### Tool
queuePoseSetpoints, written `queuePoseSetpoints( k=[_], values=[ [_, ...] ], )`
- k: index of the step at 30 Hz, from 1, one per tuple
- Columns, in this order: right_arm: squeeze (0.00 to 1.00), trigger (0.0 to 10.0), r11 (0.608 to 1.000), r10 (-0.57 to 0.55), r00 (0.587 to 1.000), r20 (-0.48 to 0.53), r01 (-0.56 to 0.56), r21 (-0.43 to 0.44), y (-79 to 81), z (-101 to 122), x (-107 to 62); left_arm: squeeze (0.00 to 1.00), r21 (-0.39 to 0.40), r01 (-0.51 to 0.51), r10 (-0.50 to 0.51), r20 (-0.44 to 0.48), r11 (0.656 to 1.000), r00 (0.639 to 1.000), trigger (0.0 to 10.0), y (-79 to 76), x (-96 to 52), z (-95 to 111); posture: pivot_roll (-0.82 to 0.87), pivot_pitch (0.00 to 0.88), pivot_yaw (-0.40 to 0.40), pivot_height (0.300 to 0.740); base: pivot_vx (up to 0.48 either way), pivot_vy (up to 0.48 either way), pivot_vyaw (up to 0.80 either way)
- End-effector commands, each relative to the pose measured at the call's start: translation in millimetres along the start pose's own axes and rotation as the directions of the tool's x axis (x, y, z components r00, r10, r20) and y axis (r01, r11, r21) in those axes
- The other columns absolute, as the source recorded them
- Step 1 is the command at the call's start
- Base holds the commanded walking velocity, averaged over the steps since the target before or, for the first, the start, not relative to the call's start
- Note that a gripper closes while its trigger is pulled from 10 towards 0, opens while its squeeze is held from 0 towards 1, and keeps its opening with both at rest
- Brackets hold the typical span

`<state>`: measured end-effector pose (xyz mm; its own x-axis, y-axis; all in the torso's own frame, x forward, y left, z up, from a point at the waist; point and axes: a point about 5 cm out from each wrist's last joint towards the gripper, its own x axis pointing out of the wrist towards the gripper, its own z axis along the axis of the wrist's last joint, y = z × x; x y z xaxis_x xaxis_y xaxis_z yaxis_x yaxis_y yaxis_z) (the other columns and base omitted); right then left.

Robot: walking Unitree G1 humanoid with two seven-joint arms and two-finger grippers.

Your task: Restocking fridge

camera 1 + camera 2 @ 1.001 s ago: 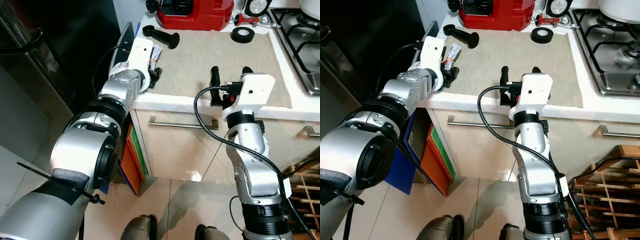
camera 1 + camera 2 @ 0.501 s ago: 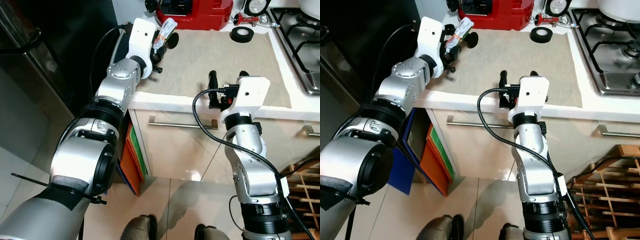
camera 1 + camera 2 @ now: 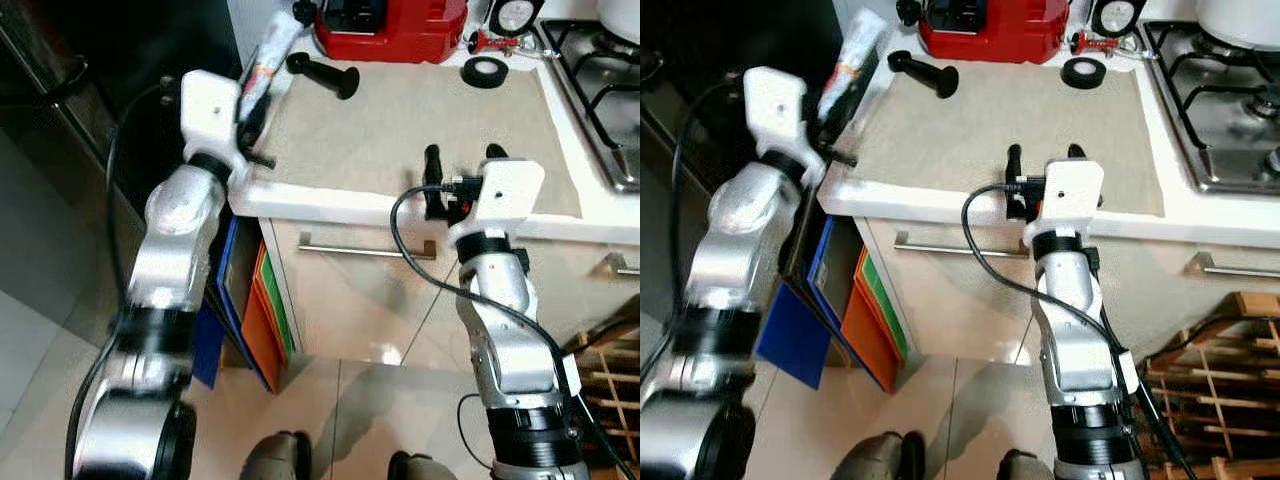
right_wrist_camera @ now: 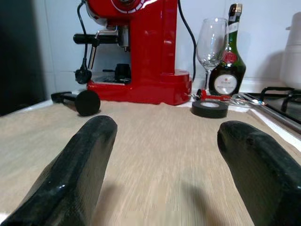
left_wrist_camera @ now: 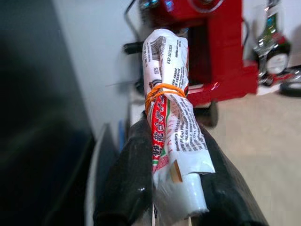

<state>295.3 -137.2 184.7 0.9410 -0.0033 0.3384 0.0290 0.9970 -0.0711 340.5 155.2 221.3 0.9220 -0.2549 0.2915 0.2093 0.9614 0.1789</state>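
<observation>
A rolled white food packet (image 3: 268,52) with printed text and an orange rubber band (image 5: 162,89) is clamped between the fingers of my left gripper (image 3: 255,100), which is shut on it. That gripper is raised at the counter's left corner, beside the dark fridge (image 3: 110,90). In the left wrist view the packet (image 5: 171,127) stands up between both black fingers (image 5: 129,188). My right gripper (image 3: 460,158) hovers open over the front edge of the beige mat (image 3: 420,120), holding nothing. Its two fingers (image 4: 82,165) are spread wide apart.
A red coffee machine (image 3: 390,25) stands at the back of the counter, with a black portafilter (image 3: 322,73), a roll of black tape (image 3: 485,69), a wine glass (image 4: 211,42) and a green bottle (image 4: 228,61). A gas hob (image 3: 600,70) lies at the right. Coloured folders (image 3: 265,320) stand beside the cabinet.
My left arm has pulled back leftward off the counter, carrying the packet from over the mat to the counter's left corner near the fridge. The right gripper has stayed put.
</observation>
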Motion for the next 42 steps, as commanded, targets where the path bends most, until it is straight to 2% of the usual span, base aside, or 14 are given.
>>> queuePoseSetpoints(
  k=[1, 4, 7, 8, 10, 11, 13, 14, 19, 24, 39, 40, 41, 42],
  values=[
    [0.0, 10.0, 1.0, 0.004, 1.0, 0.028, -0.003, -0.006, 0.7, 4, -2.3, 0.0, 0.028, -0.027, 0.026, 0.037, 0.999, 0.999, 0.0, 3.8, -4.1, 9, 0.15, 0.029, 0.059, 0.74, 0.0, 0.0, 0.0],
    [0.0, 10.0, 0.999, -0.029, 1.0, 0.009, 0.03, -0.013, -7.6, -4, -9.6, 0.0, 0.055, -0.038, 0.039, -0.016, 0.998, 0.999, 0.0, -1.8, -30.3, -7, 0.16, 0.006, 0.036, 0.74, 0.0, 0.0, 0.0],
    [0.0, 10.0, 0.998, -0.053, 0.999, 0.004, 0.053, -0.039, -13.3, -10, -14.4, 0.0, 0.017, -0.022, 0.023, -0.074, 1.0, 0.997, 0.0, -15.7, -46.8, -22, 0.15, 0.0, 0.019, 0.74, 0.0, 0.0, 0.0],
    [0.0, 10.0, 0.998, -0.053, 0.999, 0.004, 0.053, -0.039, -13.3, -10, -14.4, 0.0, 0.017, -0.022, 0.023, -0.074, 1.0, 0.997, 0.0, -15.7, -46.8, -22, 0.15, 0.0, 0.019, 0.74, 0.0, 0.0, 0.0],
    [0.0, 10.0, 0.995, -0.086, 0.996, -0.01, 0.086, -0.06, -22.1, -14, -22.9, 0.0, -0.014, -0.008, 0.006, -0.126, 1.0, 0.992, 0.0, -20.1, -65.2, -36, 0.14, 0.0, 0.012, 0.74, 0.0, 0.0, 0.0],
    [0.0, 10.0, 0.995, -0.086, 0.996, -0.01, 0.086, -0.06, -22.1, -14, -22.9, 0.0, -0.014, -0.008, 0.006, -0.126, 1.0, 0.992, 0.0, -20.1, -65.2, -36, 0.14, 0.0, 0.012, 0.74, 0.0, 0.0, 0.0],
    [0.0, 10.0, 0.994, -0.105, 0.992, -0.064, 0.103, -0.026, -29.3, -23, -33.5, 0.0, -0.075, -0.026, 0.01, -0.203, 0.997, 0.979, 0.0, -19.7, -82.3, -49, 0.14, 0.0, 0.007, 0.74, 0.0, 0.0, 0.0],
    [0.0, 10.0, 0.995, -0.104, 0.991, -0.085, 0.104, -0.008, -28.8, -26, -36.5, 0.0, -0.092, -0.023, 0.002, -0.219, 0.996, 0.976, 0.0, -21.6, -84.9, -52, 0.13, 0.0, 0.007, 0.74, 0.0, 0.0, 0.0],
    [0.0, 10.0, 0.993, -0.094, 0.987, -0.131, 0.103, 0.058, -22.9, -32, -39.9, 0.0, -0.11, 0.008, -0.032, -0.221, 0.994, 0.975, 0.0, -33.2, -81.1, -56, 0.13, 0.0, 0.009, 0.74, 0.0, 0.0, 0.0],
    [0.0, 10.0, 0.994, -0.091, 0.986, -0.14, 0.099, 0.051, -23.1, -35, -38.0, 0.0, -0.12, 0.048, -0.075, -0.233, 0.992, 0.969, 0.0, -42.7, -73.7, -62, 0.1, 0.0, 0.016, 0.74, 0.0, 0.0, 0.0],
    [0.0, 10.0, 0.998, -0.029, 0.984, -0.176, 0.039, 0.058, -18.9, -45, -25.5, 0.0, -0.142, 0.049, -0.08, -0.225, 0.989, 0.971, 0.0, -49.7, -57.9, -65, 0.09, 0.005, 0.003, 0.74, 0.0, 0.0, 0.0],
    [0.0, 10.0, 0.998, -0.026, 0.984, -0.177, 0.037, 0.056, -18.9, -45, -25.5, 0.0, -0.137, 0.039, -0.069, -0.227, 0.99, 0.971, 2.9, -48.9, -57.2, -65, 0.09, 0.006, 0.001, 0.74, 0.0, 0.0, 0.0],
    [0.0, 10.0, 0.998, -0.025, 0.984, -0.178, 0.035, 0.056, -18.7, -46, -25.6, 0.0, -0.133, 0.033, -0.063, -0.228, 0.991, 0.972, 2.9, -48.4, -56.9, -65, 0.09, 0.006, 0.001, 0.74, 0.0, 0.0, 0.0],
    [0.0, 10.0, 0.998, -0.02, 0.984, -0.177, 0.031, 0.054, -17.8, -46, -25.9, 0.0, -0.14, 0.027, -0.058, -0.226, 0.99, 0.972, 10.0, -47.6, -56.3, -64, 0.09, 0.008, 0.0, 0.74, 0.0, 0.0, 0.0]
  ],
)
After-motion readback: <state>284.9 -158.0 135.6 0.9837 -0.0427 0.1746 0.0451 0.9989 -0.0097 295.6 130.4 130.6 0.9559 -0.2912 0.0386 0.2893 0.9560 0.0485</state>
